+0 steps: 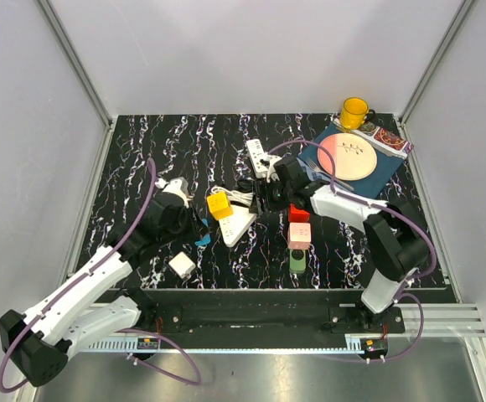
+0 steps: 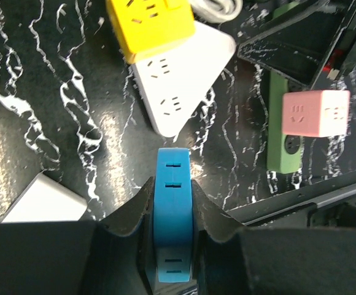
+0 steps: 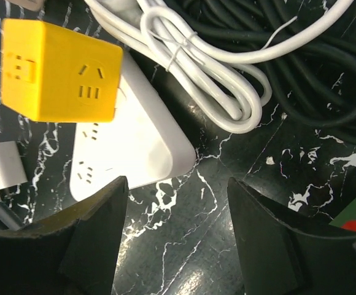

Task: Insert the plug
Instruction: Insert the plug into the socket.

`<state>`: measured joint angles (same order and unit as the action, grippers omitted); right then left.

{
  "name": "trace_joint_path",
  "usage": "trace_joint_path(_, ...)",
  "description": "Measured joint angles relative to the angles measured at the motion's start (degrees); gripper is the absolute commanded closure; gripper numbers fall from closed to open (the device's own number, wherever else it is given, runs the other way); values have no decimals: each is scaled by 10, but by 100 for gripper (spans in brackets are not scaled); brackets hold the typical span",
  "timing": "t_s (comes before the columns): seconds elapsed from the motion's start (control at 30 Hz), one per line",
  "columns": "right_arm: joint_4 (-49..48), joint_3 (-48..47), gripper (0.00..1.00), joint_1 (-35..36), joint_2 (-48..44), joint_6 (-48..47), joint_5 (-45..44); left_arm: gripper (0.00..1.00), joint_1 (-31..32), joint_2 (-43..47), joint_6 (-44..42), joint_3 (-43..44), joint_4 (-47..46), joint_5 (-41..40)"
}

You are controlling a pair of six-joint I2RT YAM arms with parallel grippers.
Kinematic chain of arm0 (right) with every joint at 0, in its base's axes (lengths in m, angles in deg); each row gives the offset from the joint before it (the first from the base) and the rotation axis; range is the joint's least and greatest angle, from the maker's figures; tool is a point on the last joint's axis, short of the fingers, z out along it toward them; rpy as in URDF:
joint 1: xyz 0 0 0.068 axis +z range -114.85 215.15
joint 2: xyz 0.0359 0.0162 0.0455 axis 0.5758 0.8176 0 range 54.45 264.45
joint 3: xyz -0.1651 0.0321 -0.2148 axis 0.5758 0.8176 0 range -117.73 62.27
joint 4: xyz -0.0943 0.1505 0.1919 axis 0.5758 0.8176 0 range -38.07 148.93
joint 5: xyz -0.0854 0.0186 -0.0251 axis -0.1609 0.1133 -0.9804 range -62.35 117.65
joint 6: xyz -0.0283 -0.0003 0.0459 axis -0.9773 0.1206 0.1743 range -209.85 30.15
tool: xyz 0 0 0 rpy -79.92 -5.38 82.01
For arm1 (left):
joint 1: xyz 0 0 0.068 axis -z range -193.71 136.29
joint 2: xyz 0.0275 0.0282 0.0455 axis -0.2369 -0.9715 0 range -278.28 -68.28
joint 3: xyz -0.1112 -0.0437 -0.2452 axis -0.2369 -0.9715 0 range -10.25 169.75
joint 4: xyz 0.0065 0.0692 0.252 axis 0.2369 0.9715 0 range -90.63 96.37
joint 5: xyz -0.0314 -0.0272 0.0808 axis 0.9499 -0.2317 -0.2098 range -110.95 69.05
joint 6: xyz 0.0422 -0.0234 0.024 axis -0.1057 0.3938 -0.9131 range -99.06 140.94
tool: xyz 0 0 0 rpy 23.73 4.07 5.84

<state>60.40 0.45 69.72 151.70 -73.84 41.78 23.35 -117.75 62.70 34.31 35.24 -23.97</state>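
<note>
Presently the step in hand looks like carrying the plug to a socket. Lower left of centre in the overhead view, the left fingers [image 2: 132,212] are pinched on the blue plug [image 2: 173,215], which juts forward between them over the dark marbled tabletop [image 1: 142,159]; whether its prongs face down cannot be told. Just below and left of it lies a small white block [image 1: 181,265], apart from the plug. A little farther up and right sits the white power strip [image 2: 184,86], the likely target, with free sockets showing on its near end. The yellow cube adapter [image 2: 150,24] occupies its far end. The next move, I judge, calls for bringing the plug over one of those free sockets, squaring it to the slots and pressing straight down without sliding the strip. The right fingers [image 3: 86,239] stand spread and hold nothing, hovering over the strip's right edge, where they could steady it. Towards the centre right, a green strip [image 1: 297,261] carries a pink cube [image 1: 299,234], with a red piece [image 1: 298,213] just beyond it. Beside the strip, a tied white cable [image 3: 202,67] and a coiled black cable [image 3: 313,61] crowd the approach from the far side. Farther back lie a second white strip [image 1: 260,157], a pink plate [image 1: 350,157] and a yellow mug [image 1: 354,111], all well clear.
</note>
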Motion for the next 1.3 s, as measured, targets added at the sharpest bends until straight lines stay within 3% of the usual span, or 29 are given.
trace_joint_path(0.27, -23, -9, 32, 28, 57, -10, 1, 100, 0, -28, -9, 1, 40, -7)
trace_joint_path(0.6, -91, 49, 35, 82, 36, 51, 3, 100, 0, -78, -24, 8, 46, -13)
trace_joint_path(1.03, -172, 92, 33, 32, 9, 182, 6, 100, 0, -174, -53, 38, 37, -15)
trace_joint_path(1.3, -205, 92, 34, 29, 27, 206, 32, 100, 0, -230, -59, 68, 30, -15)
